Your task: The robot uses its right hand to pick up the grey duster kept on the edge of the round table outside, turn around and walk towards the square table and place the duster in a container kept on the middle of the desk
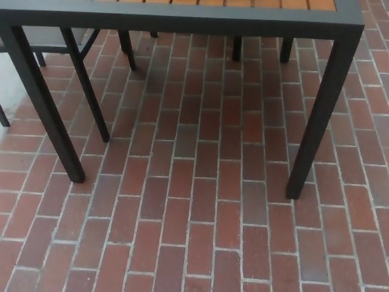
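The head view looks down at a red brick floor (200, 207) and the near edge of a square table with a dark metal frame (182, 24). A strip of its orange slatted tabletop (243, 3) shows along the top of the picture. Two dark front legs stand on the bricks, the left leg (45, 103) slanting and the right leg (319, 115) too. Behind them further thin dark legs (88, 85) show, perhaps of chairs. Neither robot hand shows here, so their state cannot be told, and neither the duster nor the container is visible
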